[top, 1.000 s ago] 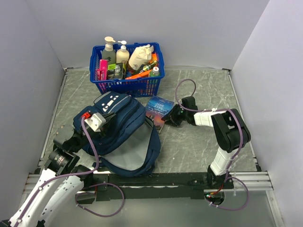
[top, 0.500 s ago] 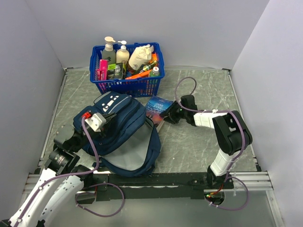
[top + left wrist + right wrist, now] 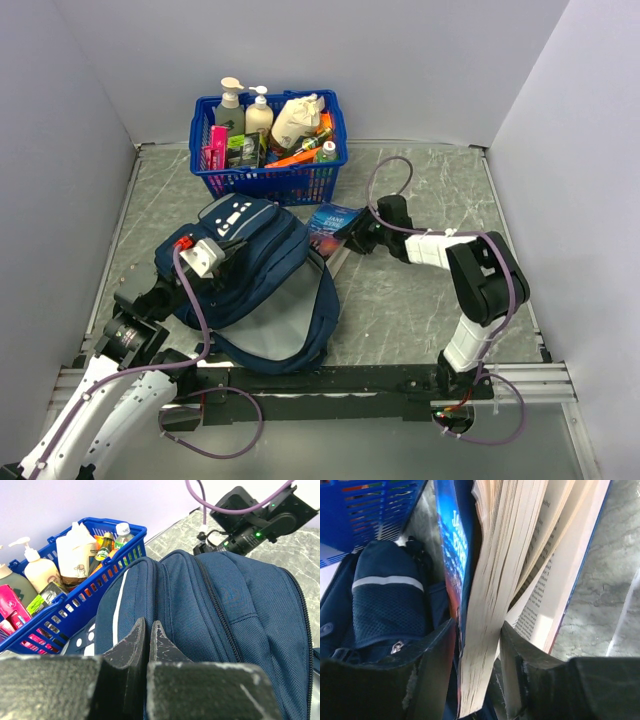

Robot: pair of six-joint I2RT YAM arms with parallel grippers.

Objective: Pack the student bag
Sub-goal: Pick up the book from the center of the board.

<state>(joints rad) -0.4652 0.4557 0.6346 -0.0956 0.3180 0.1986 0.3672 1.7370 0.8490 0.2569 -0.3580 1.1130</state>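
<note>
Since a second ago the right claw (image 3: 358, 230) has nudged the paperback book (image 3: 328, 222) toward ten o'clock, pinching its cover and fanned pages. The soft navy student bag (image 3: 262, 285) slumps at the worktop's (image 3: 420, 300) eight o'clock, with the left claw (image 3: 148, 640) pressed together on it. A blue mesh basket (image 3: 270, 182) at twelve o'clock holds pump bottles.

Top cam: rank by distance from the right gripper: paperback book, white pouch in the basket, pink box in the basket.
1. Blue-covered paperback book: clamped in the right gripper.
2. White cloth pouch: right side of the blue plastic mesh basket, farther back.
3. Pink box: basket's left end, farthest.
</note>
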